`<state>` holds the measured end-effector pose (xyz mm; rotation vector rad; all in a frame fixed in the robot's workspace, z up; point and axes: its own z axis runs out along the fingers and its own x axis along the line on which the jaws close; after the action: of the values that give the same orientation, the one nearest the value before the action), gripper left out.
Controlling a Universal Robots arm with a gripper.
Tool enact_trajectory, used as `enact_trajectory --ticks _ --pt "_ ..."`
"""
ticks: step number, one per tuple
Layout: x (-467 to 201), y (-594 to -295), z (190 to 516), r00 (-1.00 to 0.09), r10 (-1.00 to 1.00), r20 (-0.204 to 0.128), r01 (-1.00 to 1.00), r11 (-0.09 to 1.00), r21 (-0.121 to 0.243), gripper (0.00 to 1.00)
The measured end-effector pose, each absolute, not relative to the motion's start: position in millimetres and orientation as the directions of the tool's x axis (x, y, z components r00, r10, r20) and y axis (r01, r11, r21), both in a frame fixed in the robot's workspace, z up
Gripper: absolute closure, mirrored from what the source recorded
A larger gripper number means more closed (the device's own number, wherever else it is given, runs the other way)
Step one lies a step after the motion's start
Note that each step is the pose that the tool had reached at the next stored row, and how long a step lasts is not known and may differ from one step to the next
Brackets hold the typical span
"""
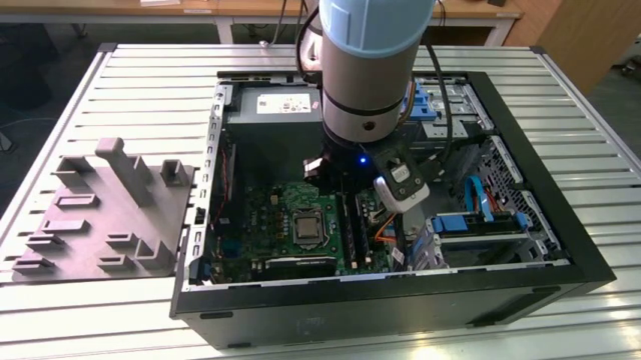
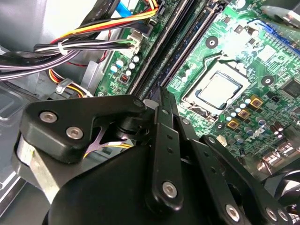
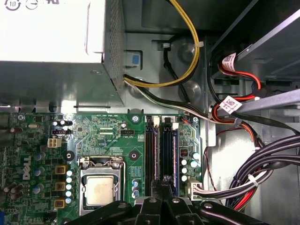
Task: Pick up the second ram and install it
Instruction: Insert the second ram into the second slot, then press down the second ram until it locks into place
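I have the arm down inside the open computer case [image 1: 561, 247], its gripper [image 3: 164, 187] poised over the memory slots [image 3: 161, 154] to the exterior view's right of the CPU socket [image 1: 303, 225] on the green motherboard [image 3: 108, 136]. The fingers [image 2: 165, 117] are pressed together on the second ram [image 3: 165, 178], a thin dark edge at the slots. The grey power supply [image 1: 275, 105] sits at the far side.

Slatted metal table [image 1: 120, 67] bearing open computer case [image 1: 561, 247] and grey fixture block [image 1: 100, 217].
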<state>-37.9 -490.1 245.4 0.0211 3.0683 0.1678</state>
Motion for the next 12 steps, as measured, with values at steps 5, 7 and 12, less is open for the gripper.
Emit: enact_trajectory --ticks 5,7,12 --pt "-38.0 -489.4 245.8 -0.998 0.018 -0.068 0.01 0.994 0.109 0.9" --pt "-37.9 -488.7 246.2 -0.998 0.017 -0.068 0.01 0.994 0.109 0.9" --pt "-37.9 -488.5 246.3 -0.998 0.017 -0.068 0.01 0.994 0.109 0.9"
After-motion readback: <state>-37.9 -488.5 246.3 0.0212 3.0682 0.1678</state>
